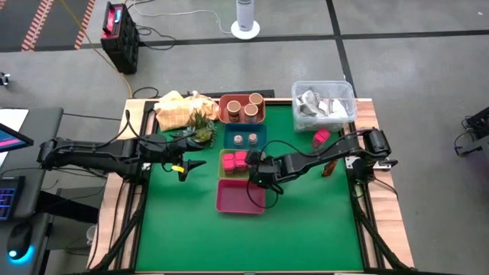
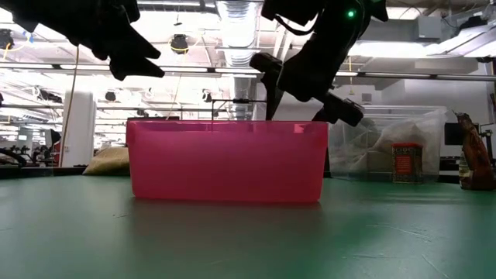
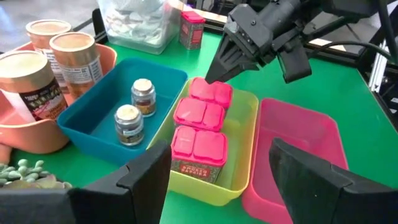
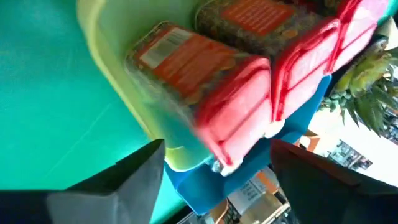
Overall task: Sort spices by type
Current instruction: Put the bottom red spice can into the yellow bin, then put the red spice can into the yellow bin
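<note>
Left wrist view alone reveals three pink-lidded spice tins point(image 3: 202, 134) lined lengthwise, lids up, just beyond the right gripper's point(image 3: 219, 70) empty, parted fingers.

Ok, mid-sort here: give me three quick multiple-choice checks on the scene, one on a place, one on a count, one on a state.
1. Where are the pink-lidded cube spice packets?
A. green rectangular tray
B. blue tray
C. clear tub

2. How many tiny pale-topped jars sit in the blue rectangular tray?
A. one
B. two
C. four

3. What state is the pink rectangular tray in?
A. full of jars
B. holds one packet
C. empty

Answers:
1 A: the left wrist view shows three packets lined up in the green rectangular tray, just below the right gripper.
2 B: two small jars stand side by side.
3 C: its bare floor shows, nothing inside.
</note>
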Robot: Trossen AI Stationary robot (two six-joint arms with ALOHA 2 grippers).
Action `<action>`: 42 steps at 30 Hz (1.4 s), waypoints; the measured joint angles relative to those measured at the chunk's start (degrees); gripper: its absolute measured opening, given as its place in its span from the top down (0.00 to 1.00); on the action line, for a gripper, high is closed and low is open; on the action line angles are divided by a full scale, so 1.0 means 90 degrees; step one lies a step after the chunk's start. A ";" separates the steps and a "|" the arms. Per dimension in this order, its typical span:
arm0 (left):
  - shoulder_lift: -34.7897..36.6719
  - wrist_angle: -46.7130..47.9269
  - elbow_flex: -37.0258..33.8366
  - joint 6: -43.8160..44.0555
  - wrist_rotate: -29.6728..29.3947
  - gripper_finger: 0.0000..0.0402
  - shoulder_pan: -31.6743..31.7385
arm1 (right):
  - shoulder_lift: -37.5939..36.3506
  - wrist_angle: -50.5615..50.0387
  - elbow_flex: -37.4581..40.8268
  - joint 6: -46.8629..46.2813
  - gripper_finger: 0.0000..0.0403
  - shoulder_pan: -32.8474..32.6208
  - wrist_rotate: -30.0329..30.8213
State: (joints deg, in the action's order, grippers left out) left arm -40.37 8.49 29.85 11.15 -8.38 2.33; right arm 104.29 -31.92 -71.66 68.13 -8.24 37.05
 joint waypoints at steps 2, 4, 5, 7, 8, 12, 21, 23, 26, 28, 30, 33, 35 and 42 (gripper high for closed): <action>0.0001 0.0002 0.0000 -0.0061 0.0000 0.36 0.0000 | -0.0002 0.0052 -0.0002 -0.0019 0.14 -0.0037 0.0118; 0.0000 0.0007 0.0000 -0.0065 0.0000 0.36 0.0000 | -0.0004 0.0098 -0.0016 -0.0105 0.09 -0.0054 0.0434; 0.0001 0.0007 0.0000 -0.0066 0.0000 0.36 0.0000 | -0.0027 0.0055 -0.0052 -0.0225 0.08 -0.0057 0.0629; 0.0002 0.0019 0.0000 -0.0065 0.0000 0.36 0.0000 | -0.0068 -0.0005 -0.0190 -0.0729 0.05 -0.0055 0.0914; 0.0008 0.0044 0.0000 -0.0066 0.0000 0.36 0.0000 | -0.0128 -0.0170 -0.0273 -0.1089 0.05 -0.0053 0.0966; 0.0030 0.0403 0.0113 -0.0093 0.0000 0.36 0.0000 | -0.0388 -0.1469 -0.0609 -0.2864 0.04 0.0077 0.0742; 0.0033 0.0684 0.0253 -0.0367 0.0000 0.36 0.0000 | -0.0805 -0.4626 -0.0663 -0.8212 0.07 0.1370 -0.1254; 0.0033 0.0693 0.0253 -0.0500 0.0000 0.36 0.0000 | -0.0811 -0.5290 -0.0663 -0.8283 0.07 0.1496 -0.1440; 0.0030 0.0690 0.0253 -0.0592 0.0000 0.36 0.0000 | -0.0809 -0.5806 -0.0663 -0.8028 0.08 0.1571 -0.1558; 0.0032 0.0691 0.0253 -0.0595 0.0000 0.36 0.0000 | -0.0811 -0.5905 -0.0663 -0.7485 0.09 0.1591 -0.1602; 0.0031 0.0690 0.0253 -0.0641 0.0000 0.36 0.0000 | -0.0785 -0.5998 -0.0652 -0.6738 0.09 0.1517 -0.1603; 0.0030 0.0691 0.0253 -0.0690 0.0000 0.36 0.0000 | -0.0714 -0.6094 -0.0648 -0.5650 0.10 0.1431 -0.1637; 0.0030 0.0692 0.0253 -0.0696 0.0000 0.36 0.0000 | -0.0653 -0.6095 -0.0648 -0.5054 0.11 0.1410 -0.1633; 0.0031 0.0748 0.0253 -0.0824 0.0000 0.36 0.0000 | -0.0622 -0.5966 0.0166 -0.3800 0.16 0.1432 -0.1238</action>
State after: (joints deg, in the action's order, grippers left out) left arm -40.09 15.23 32.12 3.74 -8.38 2.33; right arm 98.70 -85.61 -70.16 33.92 4.64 25.90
